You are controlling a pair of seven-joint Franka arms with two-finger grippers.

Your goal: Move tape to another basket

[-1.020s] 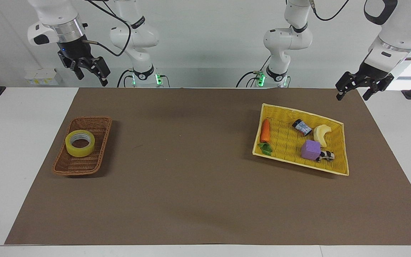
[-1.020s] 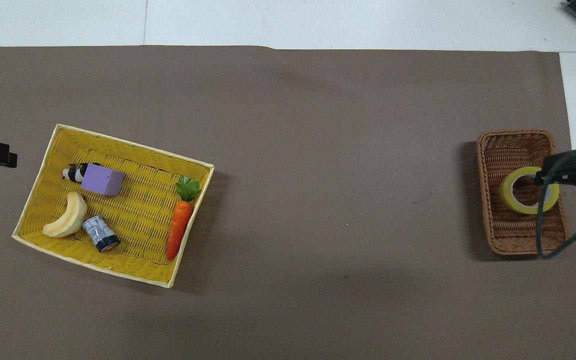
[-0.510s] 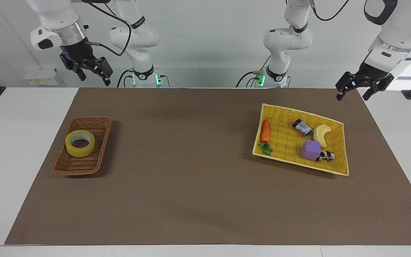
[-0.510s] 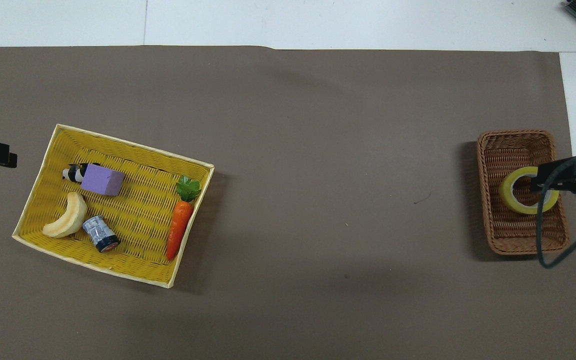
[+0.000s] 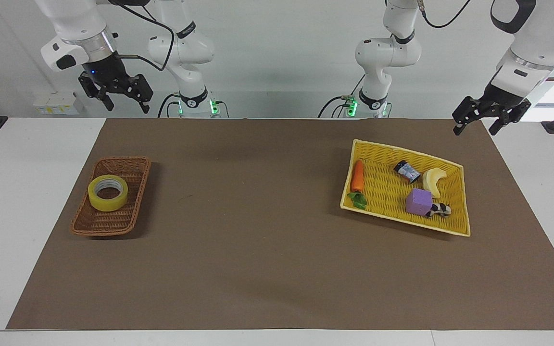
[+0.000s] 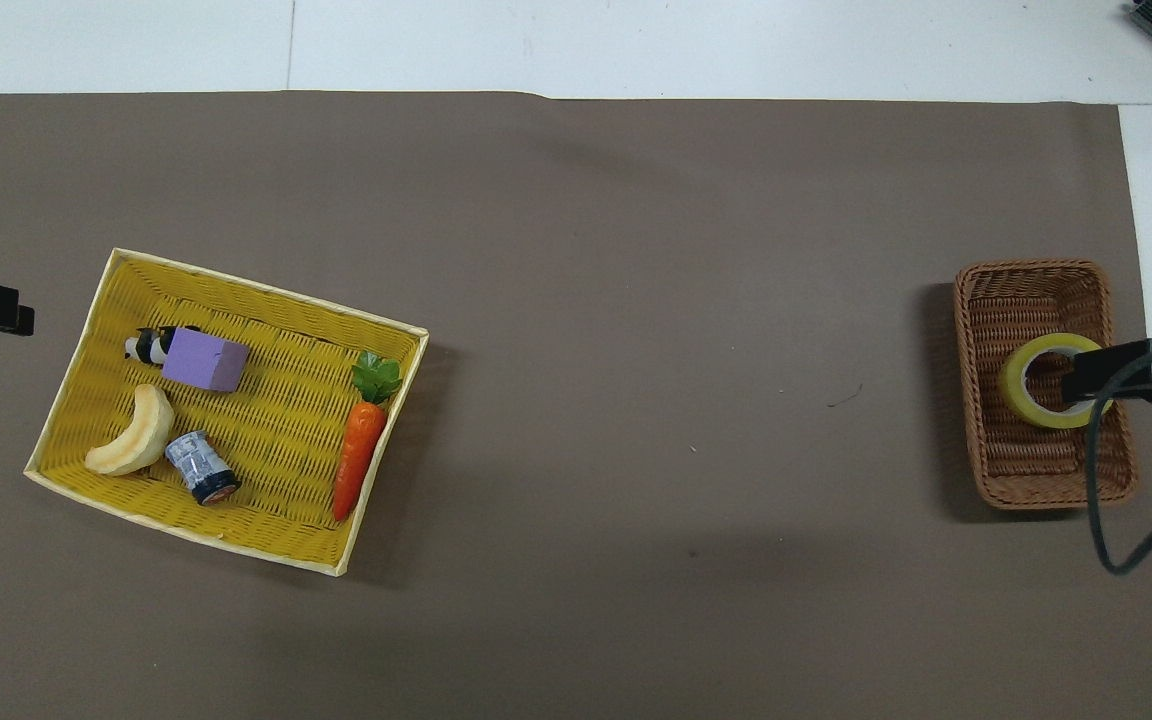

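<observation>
The yellow tape roll point(image 5: 107, 192) lies flat in the small brown wicker basket point(image 5: 95, 226) toward the right arm's end of the table. It also shows in the overhead view point(image 6: 1014, 388), in that basket point(image 6: 1031, 275). My right gripper point(image 5: 124, 102) is open and empty. It hangs high over the basket's outer edge, clear of the tape, and partly covers the roll in the overhead view point(image 6: 1096, 380). My left gripper point(image 5: 475, 127) is open and empty, and waits raised by the corner of the yellow tray point(image 5: 404, 150).
The flat yellow woven tray point(image 6: 266, 300) at the left arm's end holds a carrot point(image 6: 358, 455), a purple block point(image 6: 204, 361), a banana point(image 6: 131, 445), a small can point(image 6: 200, 467) and a black-and-white toy point(image 6: 143, 345). A brown mat point(image 5: 258, 216) covers the table.
My right gripper has sunk slightly and shifted a little sideways high over the brown basket, with its fingers open. The tape stays in the basket. The left arm has not moved.
</observation>
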